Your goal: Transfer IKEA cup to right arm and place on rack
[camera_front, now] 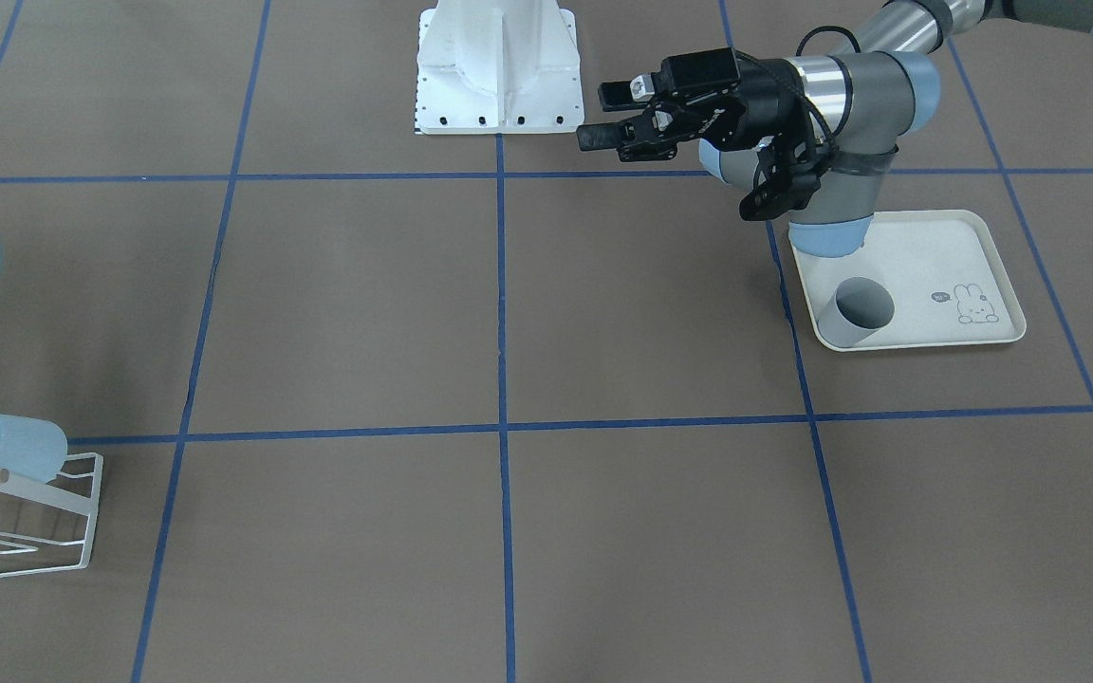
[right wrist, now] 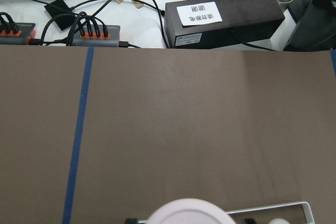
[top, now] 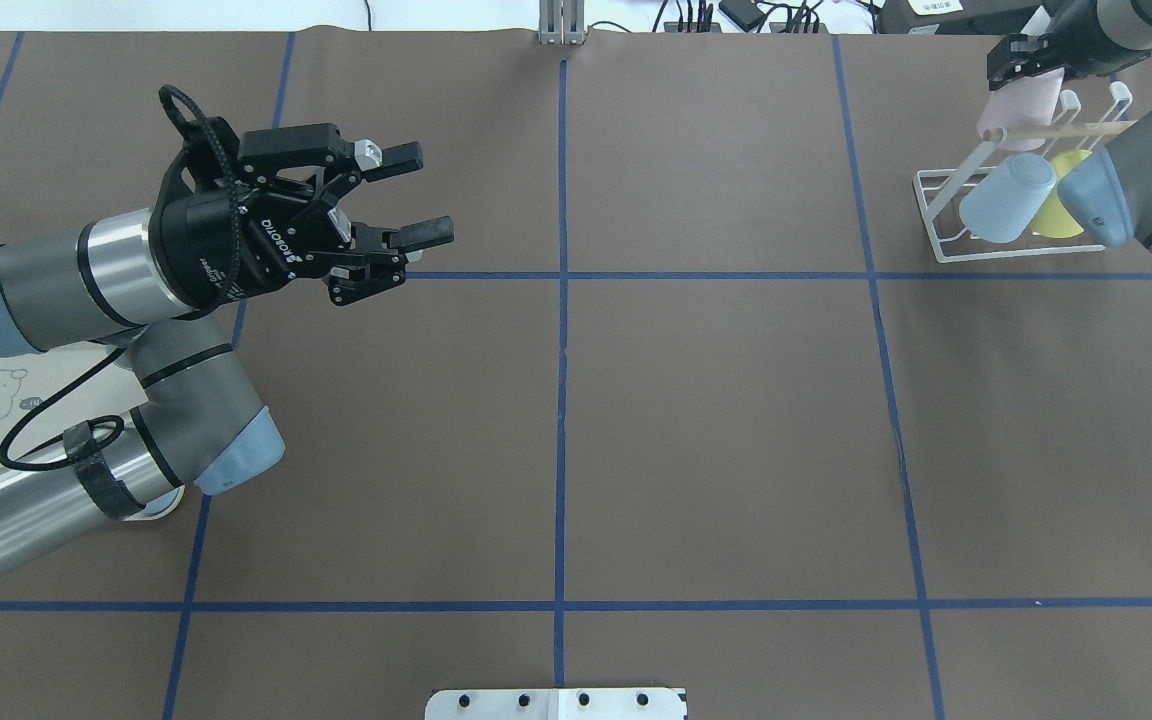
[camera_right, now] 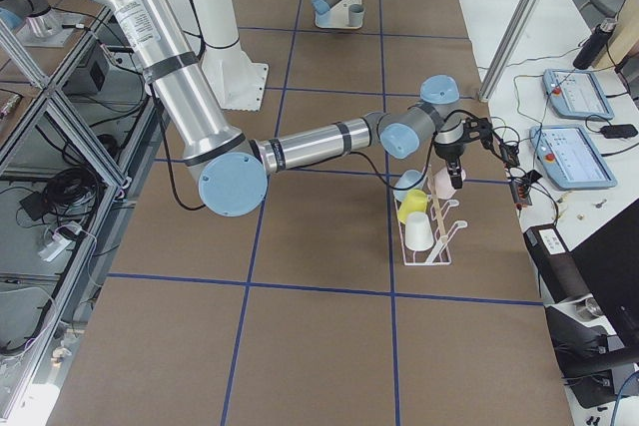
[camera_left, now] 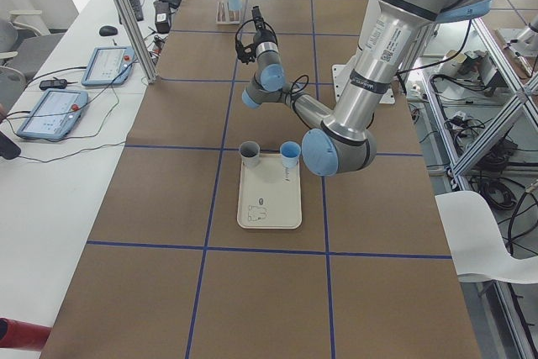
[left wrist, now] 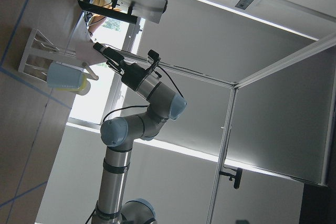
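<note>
At the right end of the table you see the right gripper (top: pixel 1028 68) pinching the pink cup (top: pixel 1021 105), one finger on each side of it, over the far end of the rack (top: pixel 939 215).

Pink cup: tilted, its lower edge at the wooden dowel (top: pixel 1076 127). You cannot tell whether it sits on a prong. In that arm's wrist view you see only the cup's pale rim, at the bottom edge.

Also on the rack: a light blue cup (top: pixel 1006 197), tilted, and a yellow cup (top: pixel 1058 212) just beside it, partly hidden by the arm.

Left gripper (top: pixel 416 195): fingers spread wide, holding nothing, raised above the table's left half, well apart from the rack.

Beneath the left arm: the cream tray (camera_front: pixel 978 247) with a rabbit drawing, and a grey cup (camera_front: pixel 855 311) standing at one corner.
</note>
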You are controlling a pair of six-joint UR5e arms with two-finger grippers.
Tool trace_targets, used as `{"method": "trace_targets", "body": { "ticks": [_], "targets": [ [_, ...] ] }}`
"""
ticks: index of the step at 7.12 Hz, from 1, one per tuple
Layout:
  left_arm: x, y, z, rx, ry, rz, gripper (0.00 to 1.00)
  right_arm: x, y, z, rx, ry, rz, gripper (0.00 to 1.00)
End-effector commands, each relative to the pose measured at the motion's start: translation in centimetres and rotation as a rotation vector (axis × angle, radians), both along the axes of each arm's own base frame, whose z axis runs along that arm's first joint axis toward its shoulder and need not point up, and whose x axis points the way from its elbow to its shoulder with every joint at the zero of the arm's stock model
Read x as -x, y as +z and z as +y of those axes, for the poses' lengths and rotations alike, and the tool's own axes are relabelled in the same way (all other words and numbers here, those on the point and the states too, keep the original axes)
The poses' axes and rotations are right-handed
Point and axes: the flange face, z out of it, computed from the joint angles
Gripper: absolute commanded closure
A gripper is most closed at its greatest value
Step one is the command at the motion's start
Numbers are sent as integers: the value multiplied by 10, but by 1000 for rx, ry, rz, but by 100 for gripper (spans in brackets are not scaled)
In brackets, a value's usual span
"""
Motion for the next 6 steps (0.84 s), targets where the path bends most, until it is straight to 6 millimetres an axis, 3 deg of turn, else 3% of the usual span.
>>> {"method": "trace_targets", "body": {
  "ticks": [1,2,3,5,6],
  "targets": [
    [1,-1,0,-1,0,1,29,-2,12,8,-20,5,3,1],
    [1,-1,0,-1,0,1,29,-2,19,12,-50,6,-4,0],
    [0,-1,0,-2,0,2,29,-2,13,14,-66,11,-6,0],
    [0,-2,0,-1,-1,3,29,-4,-49,27,-87,86,-113,0],
    [0,-3,-3,8,-5,-11,29,14,-93,46,-49,142,-211,0]
  ]
}}
